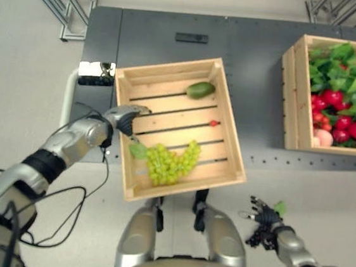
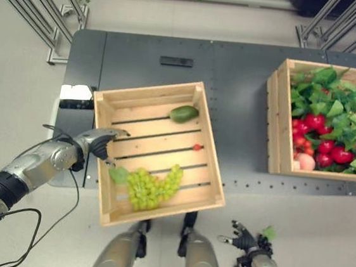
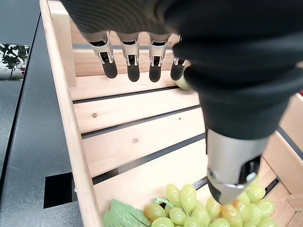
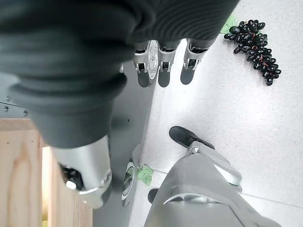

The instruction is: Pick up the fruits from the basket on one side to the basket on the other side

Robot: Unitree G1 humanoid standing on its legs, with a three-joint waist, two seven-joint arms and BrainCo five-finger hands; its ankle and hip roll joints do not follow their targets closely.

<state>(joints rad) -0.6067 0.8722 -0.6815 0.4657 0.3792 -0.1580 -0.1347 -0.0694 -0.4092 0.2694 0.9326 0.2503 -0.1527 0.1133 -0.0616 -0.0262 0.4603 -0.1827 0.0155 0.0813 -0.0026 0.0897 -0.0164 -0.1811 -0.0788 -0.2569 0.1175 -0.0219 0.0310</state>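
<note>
Hovering relaxed, left hand (image 1: 127, 118) above green grapes (image 1: 172, 161) in crate (image 1: 227, 123); right hand (image 1: 264, 222) empty, fingers straight

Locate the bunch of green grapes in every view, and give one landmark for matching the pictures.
Left eye view: green grapes in the near part of the tilted wooden crate.
Right eye view: same near part of the crate.
Left wrist view: at the lower edge, past the left hand.
Right wrist view: not in it; dark grapes lie on the floor.
Landmark: the crate's slatted bottom.
</note>
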